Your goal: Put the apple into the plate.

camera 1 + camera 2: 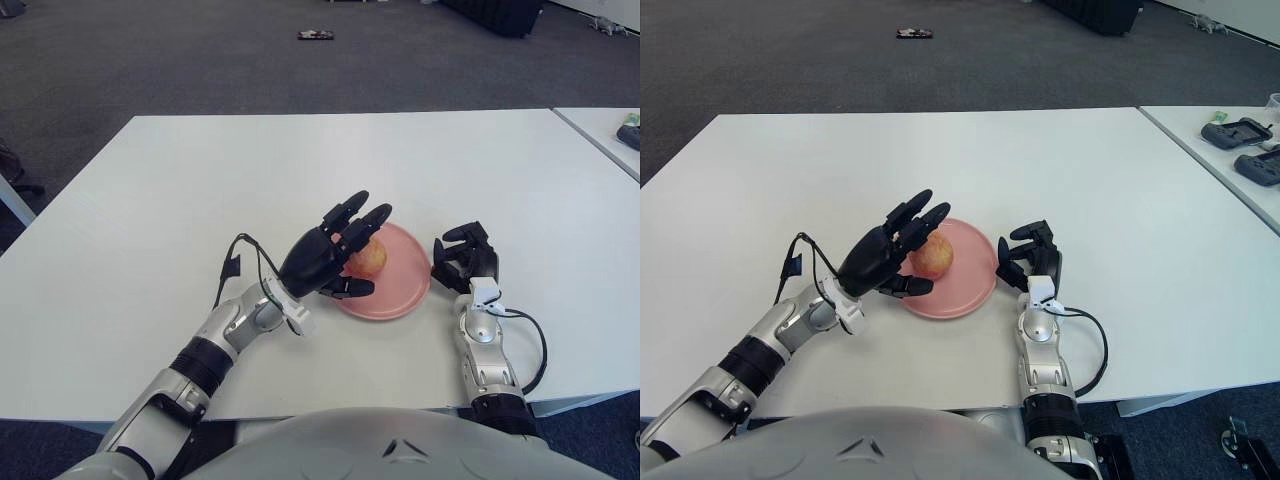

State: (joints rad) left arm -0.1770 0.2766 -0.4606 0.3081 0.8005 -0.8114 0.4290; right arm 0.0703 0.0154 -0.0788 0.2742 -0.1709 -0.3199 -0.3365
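Three fingers of the left hand (330, 258) are spread wide, holding nothing, just left of the apple (366, 258) and partly covering it. That apple sits in the pink plate (404, 290), near the table's (150, 200) front edge; its stem direction cannot be told. Just right of the plate shows the right hand (464, 257), fingers curled, empty.

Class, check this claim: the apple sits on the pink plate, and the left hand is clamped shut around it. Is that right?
Not quite. The apple does sit on the pink plate, but the left hand has its fingers spread open beside it, gripping nothing. The right eye view shows this.
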